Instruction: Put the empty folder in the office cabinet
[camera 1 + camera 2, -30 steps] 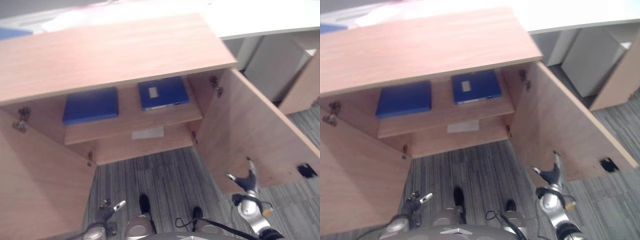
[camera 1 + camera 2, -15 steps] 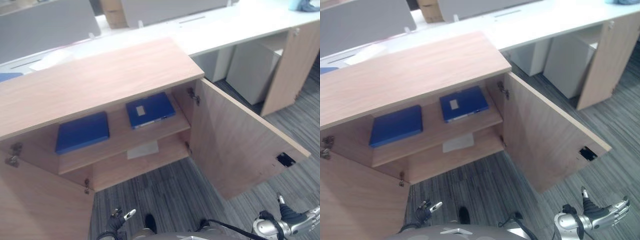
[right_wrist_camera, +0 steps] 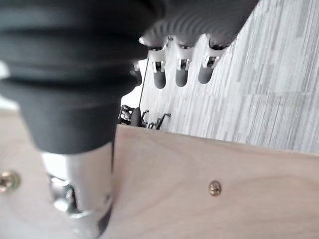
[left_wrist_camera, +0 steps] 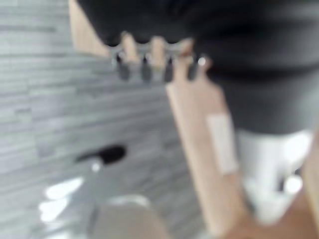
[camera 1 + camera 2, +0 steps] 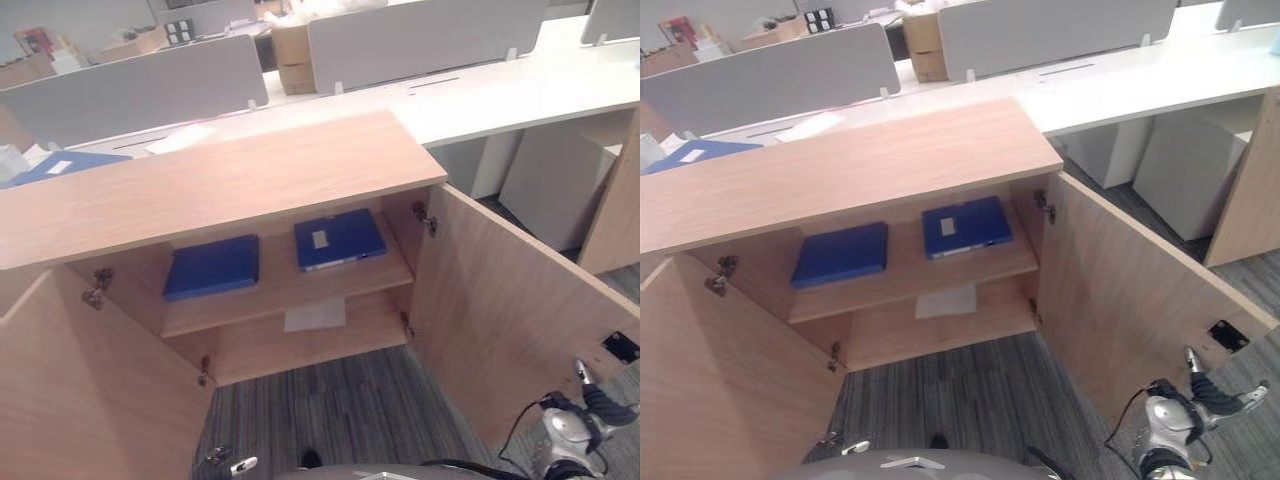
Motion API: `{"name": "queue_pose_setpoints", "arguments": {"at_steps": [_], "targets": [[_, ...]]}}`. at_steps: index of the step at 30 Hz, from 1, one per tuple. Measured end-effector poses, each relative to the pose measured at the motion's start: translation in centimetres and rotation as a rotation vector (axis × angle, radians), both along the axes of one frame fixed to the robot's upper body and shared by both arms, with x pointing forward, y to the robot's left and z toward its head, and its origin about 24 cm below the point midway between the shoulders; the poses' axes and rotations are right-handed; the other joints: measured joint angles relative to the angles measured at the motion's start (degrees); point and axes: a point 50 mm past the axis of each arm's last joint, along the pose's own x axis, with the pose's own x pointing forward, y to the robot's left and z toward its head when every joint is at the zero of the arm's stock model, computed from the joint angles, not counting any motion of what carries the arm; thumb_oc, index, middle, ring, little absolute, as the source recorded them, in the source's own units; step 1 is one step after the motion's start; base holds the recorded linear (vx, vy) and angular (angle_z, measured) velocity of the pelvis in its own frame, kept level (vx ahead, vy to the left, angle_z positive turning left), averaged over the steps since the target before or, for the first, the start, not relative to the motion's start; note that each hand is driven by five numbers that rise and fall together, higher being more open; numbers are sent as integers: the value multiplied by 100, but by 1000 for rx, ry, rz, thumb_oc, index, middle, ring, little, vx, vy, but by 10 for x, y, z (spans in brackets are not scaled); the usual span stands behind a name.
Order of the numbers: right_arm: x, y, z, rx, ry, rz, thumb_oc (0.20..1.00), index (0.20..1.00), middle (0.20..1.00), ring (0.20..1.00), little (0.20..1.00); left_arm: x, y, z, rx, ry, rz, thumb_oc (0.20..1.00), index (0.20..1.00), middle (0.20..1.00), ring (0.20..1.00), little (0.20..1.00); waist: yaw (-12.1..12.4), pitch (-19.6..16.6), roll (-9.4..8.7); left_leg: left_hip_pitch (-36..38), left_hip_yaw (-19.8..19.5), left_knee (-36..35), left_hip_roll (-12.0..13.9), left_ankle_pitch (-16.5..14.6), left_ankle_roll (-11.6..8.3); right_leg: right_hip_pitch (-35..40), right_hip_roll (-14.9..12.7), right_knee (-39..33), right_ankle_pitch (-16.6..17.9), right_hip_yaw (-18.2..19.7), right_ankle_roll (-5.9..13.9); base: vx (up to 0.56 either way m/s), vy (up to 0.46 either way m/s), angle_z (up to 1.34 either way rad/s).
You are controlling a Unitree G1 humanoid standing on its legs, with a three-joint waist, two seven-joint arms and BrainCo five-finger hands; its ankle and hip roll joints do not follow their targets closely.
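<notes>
On the cabinet's point(image 5: 230, 185) upper shelf lie two blue folders, one point(image 5: 212, 267) left, one point(image 5: 340, 238) right (white label on top), apart, both doors open. A white sheet point(image 5: 314, 315) lies below. My right hand point(image 3: 182, 69) hangs empty, fingers relaxed, beside the right door point(image 5: 510, 320); my left hand point(image 4: 154, 62) likewise holds nothing.

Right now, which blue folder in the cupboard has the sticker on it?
Look inside the open wooden cabinet, on its upper shelf. Two blue folders lie flat there; the labelled folder is on the robot's right. The plain folder beside it has no white label.
</notes>
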Motion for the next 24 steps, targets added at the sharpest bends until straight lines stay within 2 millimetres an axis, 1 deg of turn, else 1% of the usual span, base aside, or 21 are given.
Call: {"name": "queue_pose_setpoints", "arguments": {"at_steps": [1, 4, 5, 6, 7, 8, 9, 10, 11, 12, 14, 15, 18, 19, 22, 23, 24], "targets": [[3, -4, 3, 4, 3, 42, 1000, 1000, 1000, 1000, 1000, 3, 3, 1, 5, -5, -4, 1000, 1000, 1000, 1000, 1000, -5, 4, 23, -14, 6, 0, -4, -2, -2, -34, -7, 0, 6, 7, 5, 0, 0, 0], [15, -12, 9, 41, 37, 263, 1000, 1000, 1000, 1000, 1000, 1, 7, 1, 1, -1, 10, 1000, 1000, 1000, 1000, 1000, -29, 60, 115, -126, 9, -1, -11, -11, -7, -89, -15, 0, 21, 4, 10, -10, 6, 0], [15, -12, 9, 41, 37, 263, 1000, 1000, 1000, 1000, 1000, 1, 7, 1, 1, -1, 10, 1000, 1000, 1000, 1000, 1000, -29, 60, 115, -126, 9, -1, -11, -11, -7, -89, -15, 0, 21, 4, 10, -21, 10, 4], [23, -11, 12, 62, 38, 365, 1000, 1000, 1000, 1000, 1000, -3, 8, 0, -1, 12, 12, 1000, 1000, 1000, 1000, 1000, -36, 62, 133, -179, 18, -2, -11, -83, -79, -157, -18, 0, 35, -3, -11, -34, 8, 6], [27, -7, 13, 90, 16, 420, 1000, 1000, 1000, 1000, 1000, 1, 10, 0, -1, 3, 18, 1000, 1000, 1000, 1000, 1000, -86, 93, 30, -190, 117, 8, -74, -279, -151, -259, -166, -9, 89, -50, -83, -61, 9, -3], [34, -3, 17, 106, -7, 510, 1000, 1000, 1000, 1000, 1000, -5, 12, 0, -5, 16, 48, 1000, 1000, 1000, 1000, 1000, -153, 243, -167, -100, 311, 221, -286, -300, -2, -258, -415, -8, 175, -84, -48, -53, 6, -11], [35, -2, 19, 105, -5, 550, 1000, 1000, 1000, 1000, 1000, -8, 13, -1, -8, 22, 53, 1000, 1000, 1000, 1000, 1000, -166, 274, -152, -49, 382, 260, -309, -370, 42, -244, -416, -6, 193, -80, -17, -54, 1, -19], [34, -3, 24, 78, 19, 630, 1000, 1000, 1000, 1000, 1000, -11, 11, -1, -18, 24, 76, 1000, 1000, 1000, 1000, 1000, -236, 324, -18, 75, 311, -2, -257, -184, 74, -234, -293, -6, 251, -31, 75, -32, 0, -8], [34, -2, 23, 79, 22, 643, 1000, 1000, 1000, 1000, 1000, -10, 12, -1, -18, 23, 80, 1000, 1000, 1000, 1000, 1000, -243, 341, -27, 55, 303, 0, -236, -171, 78, -236, -291, -6, 249, -28, 76, -50, -4, -11], [35, 4, 20, 86, 55, 721, 1000, 1000, 1000, 1000, 1000, -5, 13, 0, -17, 0, 85, 1000, 1000, 1000, 1000, 1000, -295, 417, -136, 56, 321, 1, -255, -155, 67, -258, -304, -6, 254, 19, 81, -31, -3, -7], [34, 10, 16, 82, 101, 791, 1000, 1000, 1000, 1000, 1000, -1, 12, 1, -22, -17, 81, 1000, 1000, 1000, 1000, 1000, -311, 453, -202, 55, 315, 1, -248, -155, 66, -261, -297, -5, 255, 18, 83, -39, -1, -3], [32, 16, 14, 77, 124, 845, 1000, 1000, 1000, 1000, 1000, 1, 11, 1, -25, -28, 79, 1000, 1000, 1000, 1000, 1000, -308, 467, -223, 46, 313, 1, -215, -155, 65, -265, -270, -5, 255, 15, 82, -37, 5, 1], [31, 26, 12, 85, 136, 913, 1000, 1000, 1000, 1000, 1000, 1, 7, 1, -38, -38, 103, 1000, 1000, 1000, 1000, 1000, -308, 488, -258, 17, 337, 1, -159, -156, 65, -313, -203, -6, 256, 0, 79, -12, 23, -3], [28, 30, 10, 91, 142, 938, 1000, 1000, 1000, 1000, 1000, 3, 4, 1, -46, -46, 108, 1000, 1000, 1000, 1000, 1000, -308, 511, -296, 3, 332, 1, -131, -156, 65, -320, -172, -5, 263, -16, 69, -16, 57, 0], [23, 41, 6, 101, 150, 984, 1000, 1000, 1000, 1000, 1000, 7, 1, 2, -55, -68, 111, 1000, 1000, 1000, 1000, 1000, -305, 524, -324, 6, 330, 2, -80, -155, 64, -313, -125, -5, 271, -64, 50, 4, 40, 1], [22, 42, 6, 99, 154, 993, 1000, 1000, 1000, 1000, 1000, 8, 1, 3, -55, -71, 115, 1000, 1000, 1000, 1000, 1000, -306, 524, -326, 10, 326, 2, -73, -154, 63, -309, -119, -6, 274, -73, 45, 25, 64, -1], [19, 50, 3, 115, 152, 1023, 1000, 1000, 1000, 1000, 1000, 10, -4, 2, -62, -81, 129, 1000, 1000, 1000, 1000, 1000, -306, 522, -338, 21, 319, 2, -65, -154, 63, -294, -109, -6, 275, -81, 44, 27, 75, 0]]}}
